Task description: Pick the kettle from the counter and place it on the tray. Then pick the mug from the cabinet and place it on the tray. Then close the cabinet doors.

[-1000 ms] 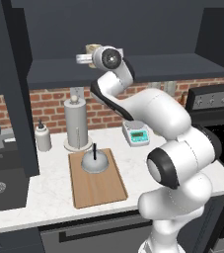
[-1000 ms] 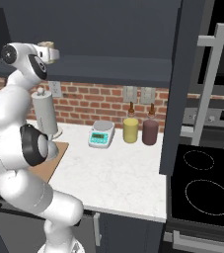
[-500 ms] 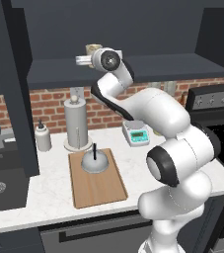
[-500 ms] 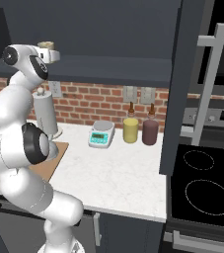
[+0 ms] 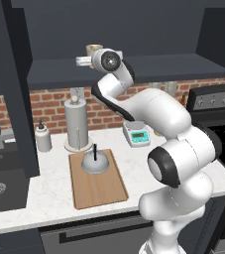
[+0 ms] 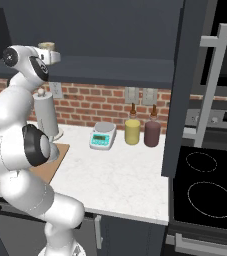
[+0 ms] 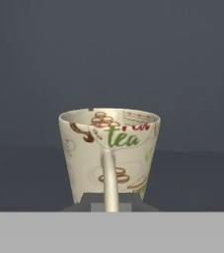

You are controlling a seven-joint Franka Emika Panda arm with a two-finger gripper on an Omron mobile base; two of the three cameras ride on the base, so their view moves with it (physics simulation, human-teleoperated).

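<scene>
The white arm reaches up to the dark shelf [image 5: 148,67] inside the dark charcoal-blue upper wall cabinet [image 5: 109,25], where the small cream mug [image 7: 108,155], printed with green "tea" lettering and brown marks, stands upright. In the hand view its thin handle faces the camera, and the pincer [image 7: 111,201] is clenched on that handle, a dark tip on either side of it. In the left base view the mug [image 5: 93,49] peeks out just behind the wrist. Below, the low dome-shaped light-grey metal kettle [image 5: 95,162] with its thin black upright handle sits on the far part of the flat light-brown wooden tray [image 5: 96,186], which lies on the white marbled stone worktop [image 5: 49,198]. A tall charcoal-blue panelled cabinet door [image 6: 182,85] with a long silver bar handle stands open.
</scene>
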